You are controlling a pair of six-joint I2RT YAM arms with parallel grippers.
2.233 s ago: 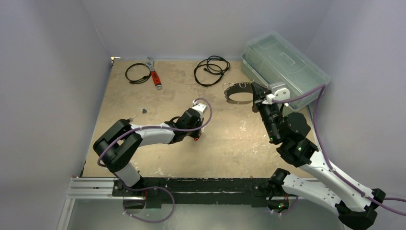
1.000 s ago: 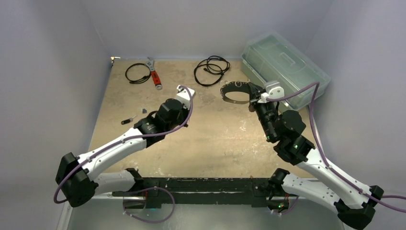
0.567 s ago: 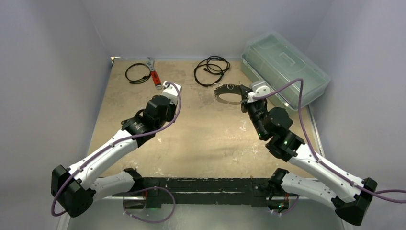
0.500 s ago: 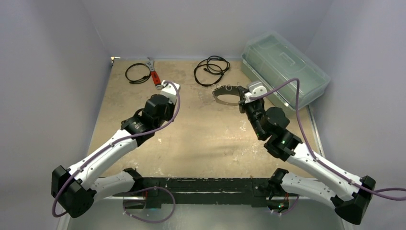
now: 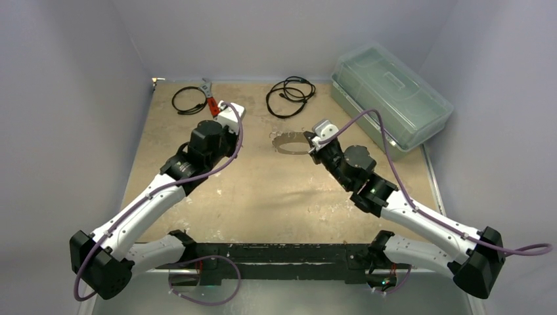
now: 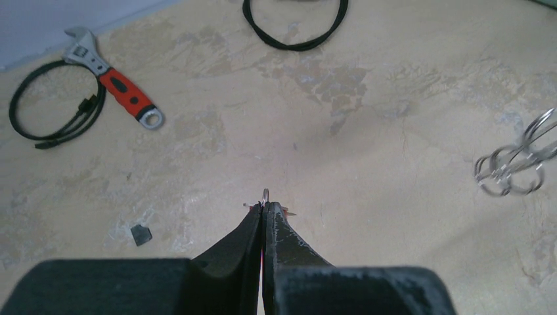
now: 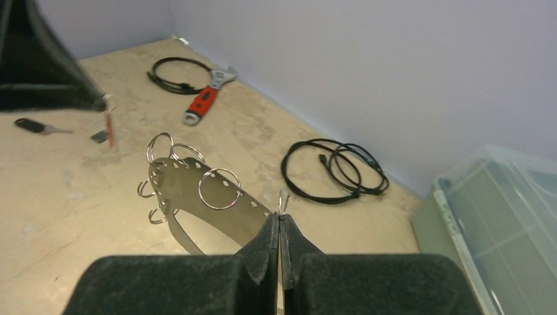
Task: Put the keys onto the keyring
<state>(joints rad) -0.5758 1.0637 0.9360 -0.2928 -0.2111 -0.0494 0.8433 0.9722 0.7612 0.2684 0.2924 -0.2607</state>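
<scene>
The keyring [image 7: 197,190] is a thin grey metal band loop with holes that carries several small split rings. It also shows in the top view [image 5: 288,141] and at the right edge of the left wrist view [image 6: 512,169]. My right gripper [image 7: 280,218] is shut on its near end and holds it above the table. My left gripper [image 6: 264,207] is shut on the red key, with a small ring and red bits showing at its tips. The red key [image 7: 108,125] hangs below it in the right wrist view. A dark key [image 7: 36,126] lies on the table. The blue key is out of view.
A red-handled wrench [image 5: 211,102] and a black cable coil [image 5: 189,100] lie at the back left. A second cable coil [image 5: 290,95] lies at the back middle. A clear plastic box [image 5: 391,95] stands at the back right. A small dark chip [image 6: 140,234] lies near my left gripper.
My right gripper carried the keyring left, from beside the box towards the table's middle. My left arm stretched out towards the back left with the red key, uncovering then covering the dark key.
</scene>
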